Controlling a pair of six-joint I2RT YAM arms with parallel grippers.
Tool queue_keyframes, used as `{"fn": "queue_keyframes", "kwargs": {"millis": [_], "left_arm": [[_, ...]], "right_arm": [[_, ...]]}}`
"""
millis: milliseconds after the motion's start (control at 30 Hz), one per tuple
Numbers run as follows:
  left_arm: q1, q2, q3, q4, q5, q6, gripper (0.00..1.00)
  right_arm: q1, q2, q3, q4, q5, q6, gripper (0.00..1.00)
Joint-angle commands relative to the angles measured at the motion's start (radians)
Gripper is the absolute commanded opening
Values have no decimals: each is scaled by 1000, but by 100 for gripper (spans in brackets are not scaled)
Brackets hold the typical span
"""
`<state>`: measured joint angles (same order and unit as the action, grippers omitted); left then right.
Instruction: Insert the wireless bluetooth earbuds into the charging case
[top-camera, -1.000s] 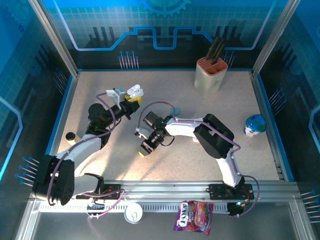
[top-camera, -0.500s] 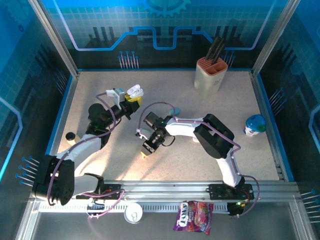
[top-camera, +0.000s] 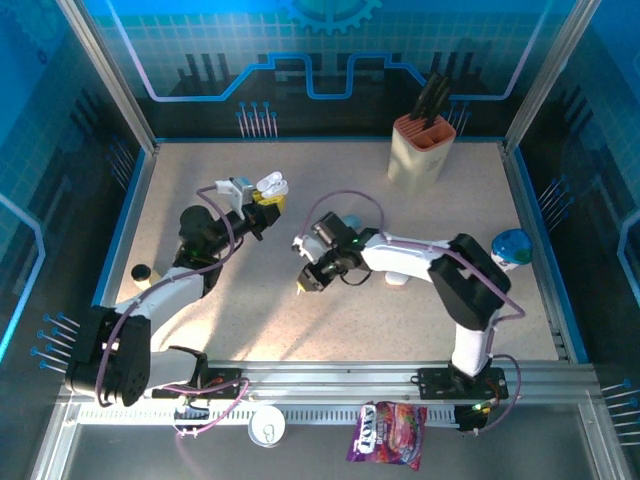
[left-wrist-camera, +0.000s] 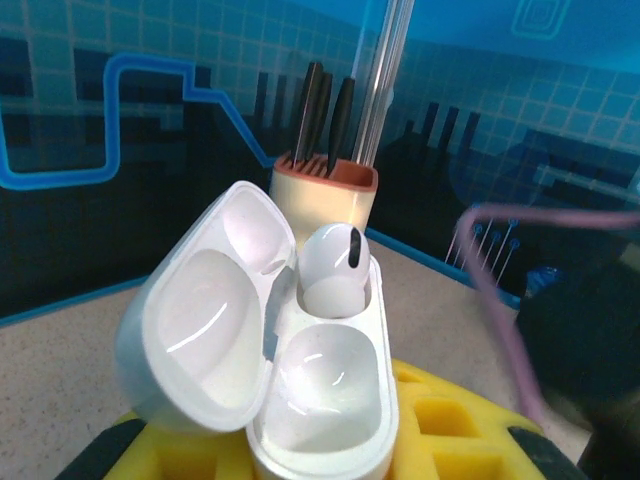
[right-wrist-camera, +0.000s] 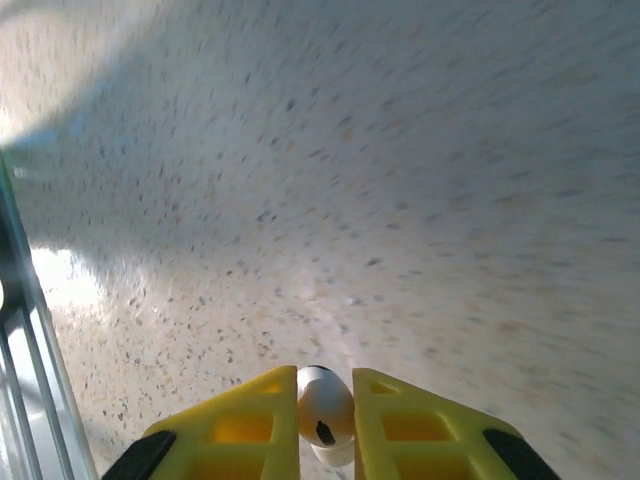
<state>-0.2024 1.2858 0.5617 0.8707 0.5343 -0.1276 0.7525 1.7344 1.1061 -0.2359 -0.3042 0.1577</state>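
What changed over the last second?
The right fingers closed on an earbud and drew it off the table, elbow swinging right. The left fingers hold the open case as before, with the seated earbud unchanged.

Top cam overhead; wrist cams close-up; top & L share knife block (top-camera: 418, 165).

Knife block (top-camera: 422, 150) upright, back right of table (top-camera: 250, 310). Blue-capped jar (top-camera: 511, 250) at right edge. Candy bag (top-camera: 388, 434) off table, near side.
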Motion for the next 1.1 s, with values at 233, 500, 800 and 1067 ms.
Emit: {"fn": "queue_keyframes", "kwargs": {"millis": [233, 500, 800, 1067], "left_arm": [[-53, 58, 19, -62, -18, 116, 5], [-81, 84, -20, -63, 100, 212, 4], [-117, 116, 0, -143, 239, 304, 5], [-134, 112, 29, -248, 296, 325, 6]], "right_arm": [[-112, -322, -17, 17, 206, -91, 14], [-39, -413, 55, 13, 226, -186, 14], [72, -334, 146, -5, 335, -304, 14], [82, -278, 177, -27, 367, -336, 14]]}}
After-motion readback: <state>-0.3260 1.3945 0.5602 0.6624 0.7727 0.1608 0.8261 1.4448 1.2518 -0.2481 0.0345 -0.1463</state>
